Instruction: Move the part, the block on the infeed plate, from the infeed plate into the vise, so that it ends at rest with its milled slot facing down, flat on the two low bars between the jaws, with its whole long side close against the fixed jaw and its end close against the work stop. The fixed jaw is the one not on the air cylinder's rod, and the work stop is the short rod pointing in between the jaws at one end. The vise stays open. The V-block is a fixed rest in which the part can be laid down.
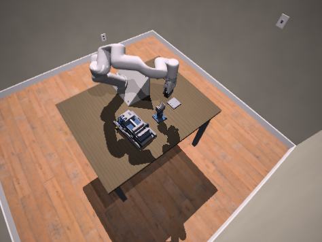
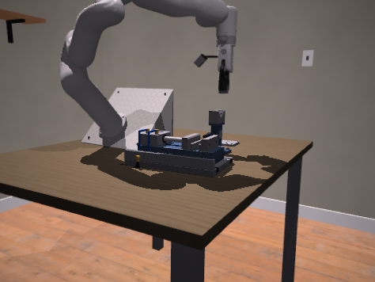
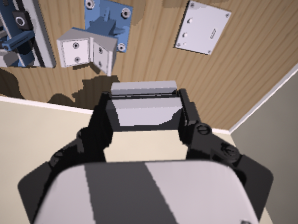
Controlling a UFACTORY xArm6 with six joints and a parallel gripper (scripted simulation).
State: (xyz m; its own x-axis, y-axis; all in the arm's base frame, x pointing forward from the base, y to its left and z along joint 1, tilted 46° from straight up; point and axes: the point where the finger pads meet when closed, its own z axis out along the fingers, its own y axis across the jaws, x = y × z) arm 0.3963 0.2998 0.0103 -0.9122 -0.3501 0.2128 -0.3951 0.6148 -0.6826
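Observation:
My gripper [image 3: 144, 101] is shut on the part [image 3: 145, 104], a grey block held by its two ends between the two black fingers. It hangs high above the table in the exterior and top views [image 2: 224, 85] [image 1: 168, 92]. The empty infeed plate [image 3: 203, 26] lies on the table below and ahead; it also shows in the top view [image 1: 174, 102]. The V-block [image 3: 87, 49] on its blue base stands left of the plate, below the gripper [image 2: 217, 117]. The vise [image 2: 179, 148] stands open on the table, left of the V-block [image 1: 136, 129].
A white angled mount [image 2: 134, 115] carries the arm's base behind the vise. The table's far edge [image 3: 260, 100] runs close to the infeed plate. A wall lies beyond it.

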